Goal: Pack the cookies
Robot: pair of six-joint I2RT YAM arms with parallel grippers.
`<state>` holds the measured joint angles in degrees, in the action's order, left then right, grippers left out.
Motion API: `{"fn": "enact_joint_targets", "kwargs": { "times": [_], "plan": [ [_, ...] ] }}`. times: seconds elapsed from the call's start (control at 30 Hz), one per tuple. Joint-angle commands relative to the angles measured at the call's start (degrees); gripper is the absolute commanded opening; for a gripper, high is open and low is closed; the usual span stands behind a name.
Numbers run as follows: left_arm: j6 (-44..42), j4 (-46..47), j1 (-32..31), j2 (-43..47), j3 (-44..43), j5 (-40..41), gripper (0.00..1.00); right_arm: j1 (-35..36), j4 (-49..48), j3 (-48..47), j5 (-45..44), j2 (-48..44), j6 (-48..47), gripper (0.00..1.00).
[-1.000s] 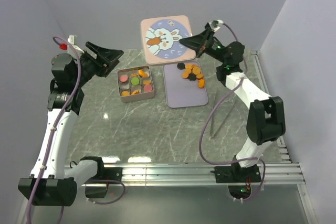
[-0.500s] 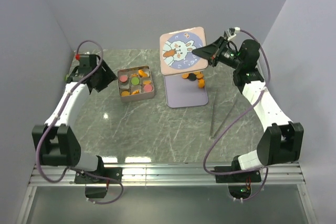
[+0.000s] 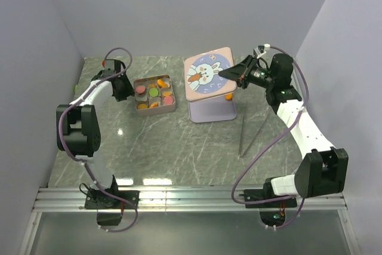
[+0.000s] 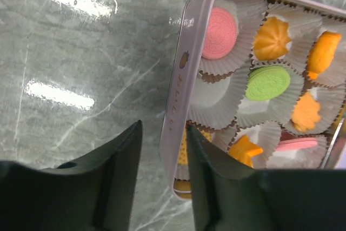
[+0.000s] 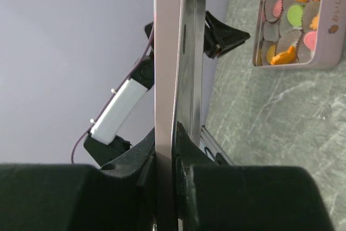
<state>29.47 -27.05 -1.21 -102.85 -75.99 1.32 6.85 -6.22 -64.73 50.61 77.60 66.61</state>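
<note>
Orange mostly: cookies (image 4: pixel 268 82) sit in paper cups just right of left gripper (image 4: pixel 162 133), whose open jaws straddle the tin (image 4: pixel 177 96) wall. Right gripper (image 5: pixel 167 133) clamps the lid (image 5: pixel 181 52) edge. Likely light and brittle; pinch rims gently.

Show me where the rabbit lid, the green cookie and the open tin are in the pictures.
rabbit lid (image 3: pixel 207 73), top external view, on the printed rabbit face.
green cookie (image 4: pixel 267 82), left wrist view, middle of its top face.
tin (image 4: pixel 177 96), left wrist view, on its outer side wall.
</note>
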Motion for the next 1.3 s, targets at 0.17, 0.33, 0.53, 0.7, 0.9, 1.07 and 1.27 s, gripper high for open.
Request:
{"fn": "enact_joint_targets", "kwargs": {
  "times": [0.17,0.33,0.53,0.7,0.9,1.07,1.27],
  "plan": [
    [-3.46,2.88,-0.63,-3.85,-3.29,-2.02,0.39,-0.52,1.65,2.85,0.98,-4.83,-3.50,0.04],
    [-5.12,2.53,-3.18,-4.55,-4.95,-1.68,0.41,-0.70,2.53,3.91,1.16,-5.62,-4.47,0.03],
    [-5.04,-0.28,-4.24,-6.40,-6.46,1.13,0.32,-0.61,3.32,4.17,0.98,-6.85,-4.82,0.02],
    [-4.51,-0.55,-4.24,-5.26,-4.18,2.98,0.18,-0.70,4.37,4.79,0.98,-8.43,-5.35,0.02],
    [-6.35,0.24,-5.72,-4.47,-0.57,2.11,0.14,-0.79,4.64,6.46,1.07,-10.54,-5.26,0.01],
    [-8.29,0.85,-8.45,-2.02,2.50,-0.18,0.06,-0.79,4.72,7.25,1.07,-11.60,-5.17,0.00],
    [-7.77,1.56,-12.40,5.10,9.09,1.31,0.00,-0.79,4.90,7.42,0.89,-12.39,-5.09,0.00]
  ]
}}
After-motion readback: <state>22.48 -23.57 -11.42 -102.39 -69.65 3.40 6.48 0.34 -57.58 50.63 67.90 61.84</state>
